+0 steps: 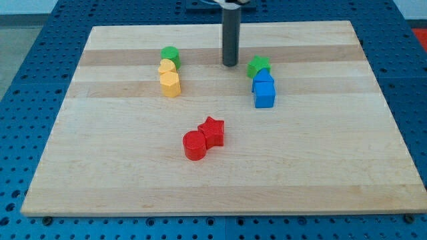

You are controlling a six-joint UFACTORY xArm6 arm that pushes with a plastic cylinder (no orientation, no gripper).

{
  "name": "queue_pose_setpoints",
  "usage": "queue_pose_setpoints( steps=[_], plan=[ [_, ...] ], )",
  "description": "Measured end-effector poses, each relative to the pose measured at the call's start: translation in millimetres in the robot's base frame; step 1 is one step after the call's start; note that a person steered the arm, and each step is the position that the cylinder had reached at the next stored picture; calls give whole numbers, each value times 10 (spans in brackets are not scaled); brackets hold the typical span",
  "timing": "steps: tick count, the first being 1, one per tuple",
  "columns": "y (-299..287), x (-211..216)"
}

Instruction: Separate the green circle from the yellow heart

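My tip (230, 64) sat on the bench (133, 167) near the view's top, and everything below is placed from it. No pincer on this rig, just the bare rod, so nothing was grasped and the tip touched no block. Green circle (170, 55) was well to the view's left of the tip, at about the same level. Yellow heart (167, 67) sat touching the circle's lower edge, and a second yellow block (171, 85), shape unclear, was pressed just below that. Green star (259, 66) was just to the view's right of the tip, apart from it, with two blue blocks (264, 90) stacked in a line beneath it. Red star (213, 131) and red cylinder (195, 145) touched each other, well below the tip.
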State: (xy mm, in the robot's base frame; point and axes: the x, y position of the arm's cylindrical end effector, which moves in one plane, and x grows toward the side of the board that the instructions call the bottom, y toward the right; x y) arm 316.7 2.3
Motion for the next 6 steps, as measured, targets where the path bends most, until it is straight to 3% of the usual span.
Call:
queue_pose_setpoints(
  steps=[6],
  plan=[
    [-1943, 99]
  ],
)
